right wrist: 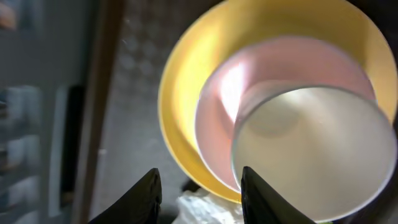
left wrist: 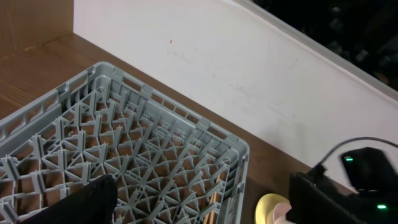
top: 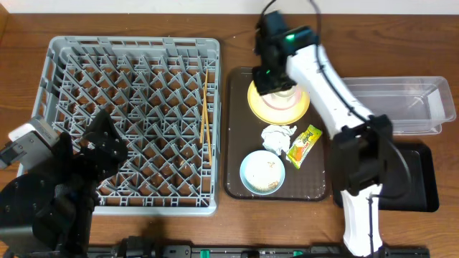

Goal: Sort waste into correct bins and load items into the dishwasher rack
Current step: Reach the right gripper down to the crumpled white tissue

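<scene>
The grey dishwasher rack (top: 133, 115) sits at the left, with the wooden chopsticks (top: 205, 107) lying in its right side. A yellow plate (top: 276, 107) on the brown serving tray (top: 237, 129) carries a pink cup (right wrist: 217, 118) with a white cup (right wrist: 311, 155) in it. My right gripper (right wrist: 202, 199) is closing and hovers over the plate's near edge, above the crumpled napkin (right wrist: 205, 210). The napkin (top: 277, 136), the yellow-green wrapper (top: 303, 145) and the light-blue bowl (top: 262, 172) holding rice scraps lie on the tray. My left gripper (top: 100, 136) is open and empty over the rack's front left.
The clear tub (top: 409, 104) stands at the far right, with the black tray (top: 423, 179) in front of it, partly under my right arm. In the left wrist view the rack (left wrist: 143, 143) fills the foreground below a white wall (left wrist: 217, 68).
</scene>
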Available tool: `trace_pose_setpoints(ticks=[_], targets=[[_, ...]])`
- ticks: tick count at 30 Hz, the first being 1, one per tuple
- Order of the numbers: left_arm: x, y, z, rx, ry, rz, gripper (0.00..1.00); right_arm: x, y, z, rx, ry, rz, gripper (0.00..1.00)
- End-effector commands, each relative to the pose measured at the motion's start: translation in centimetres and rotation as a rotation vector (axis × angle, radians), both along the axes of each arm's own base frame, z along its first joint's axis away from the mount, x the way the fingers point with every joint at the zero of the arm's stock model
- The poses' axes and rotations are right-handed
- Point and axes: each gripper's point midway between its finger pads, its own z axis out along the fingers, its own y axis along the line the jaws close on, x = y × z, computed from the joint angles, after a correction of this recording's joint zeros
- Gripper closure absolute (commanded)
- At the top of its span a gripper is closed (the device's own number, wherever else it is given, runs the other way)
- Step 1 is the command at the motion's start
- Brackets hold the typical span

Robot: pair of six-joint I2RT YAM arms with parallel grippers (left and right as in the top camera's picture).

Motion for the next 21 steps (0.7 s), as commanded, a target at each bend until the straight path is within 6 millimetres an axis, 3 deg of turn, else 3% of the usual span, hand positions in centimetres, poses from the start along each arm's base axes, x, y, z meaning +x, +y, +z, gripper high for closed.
trace_pose_setpoints(ticks=[1,7,17,21], targets=[[-0.2,-0.1,0.6,0.003,-0.014,-0.005,0.11,1.1,-2.1,0.4,-0.161,-0.082,-0.028,0.60],[-0.2,-0.1,0.6,0.003,-0.015,-0.005,0.11,1.1,-2.4,0.1,-0.166,-0.074,-0.031,0.71],[-0.2,-0.1,0.6,0.003,-0.014,-0.005,0.11,0.0,-2.7,-1.4,-0.165,-0.018,0.012,0.73],[-0.2,-0.1,0.6,0.003,-0.014,-0.005,0.11,0.5,-2.5,-0.9,-0.154,-0.040,0.008,0.72]])
